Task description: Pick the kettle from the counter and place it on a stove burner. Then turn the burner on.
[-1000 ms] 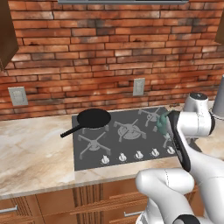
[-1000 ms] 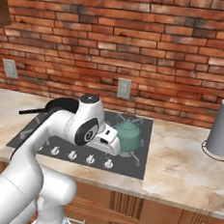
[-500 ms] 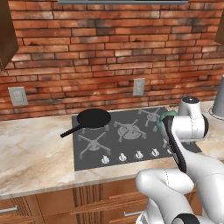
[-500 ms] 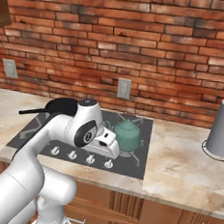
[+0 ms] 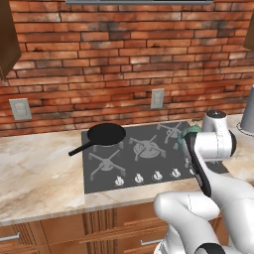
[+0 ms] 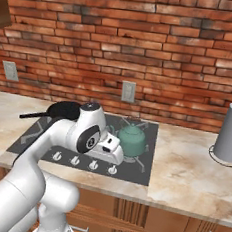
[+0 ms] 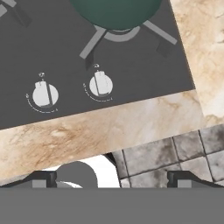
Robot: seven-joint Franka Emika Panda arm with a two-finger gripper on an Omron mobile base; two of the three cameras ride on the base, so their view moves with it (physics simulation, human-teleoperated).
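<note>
Right base view: beige counter [image 6: 182, 177] carries the dark cooktop [image 6: 144, 168], where the teal kettle [image 6: 132, 139] sits on the front right stove burner [image 6: 141, 163]. Nearby, the tool [image 7: 113, 177] hangs wide open and empty above two white knobs [image 7: 100, 84].

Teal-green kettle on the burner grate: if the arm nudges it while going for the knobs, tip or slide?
The squat round teal-green kettle looks low and wide, so it would probably slide rather than tip. The grey four-armed burner grate under it gives thin support, so a push might rock it.
</note>
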